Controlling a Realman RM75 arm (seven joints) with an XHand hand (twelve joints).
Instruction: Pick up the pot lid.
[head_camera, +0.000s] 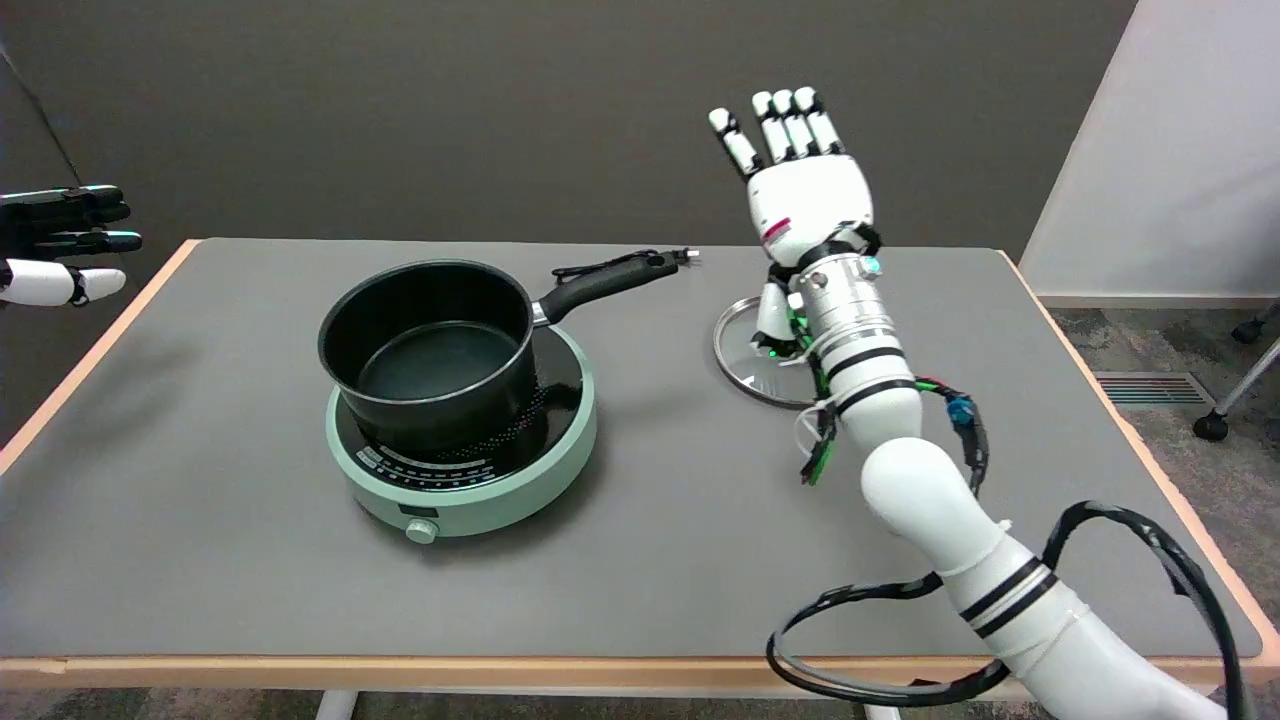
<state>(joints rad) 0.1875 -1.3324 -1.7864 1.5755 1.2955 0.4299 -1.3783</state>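
The pot lid (745, 352), a glass disc with a metal rim, is seen lying flat on the grey worktop (650, 540), to the right of the pot and partly hidden behind the wrist of the right arm; its knob cannot be made out. The right hand (800, 180) is held in the air above and beyond the lid, its fingers stretched out and slightly spread, and nothing is held in it. No contact with the lid is shown, so the step in hand is judged to be the approach, with the grasp not yet begun. For the next move, the hand would need to be lowered and drawn back over the lid, and the fingers closed on the knob or rim, which sits low on the worktop and may be hard to get under. To the left, a black pot (430, 350) with a long handle is seen standing, uncovered, on a pale green hotplate (470, 490).
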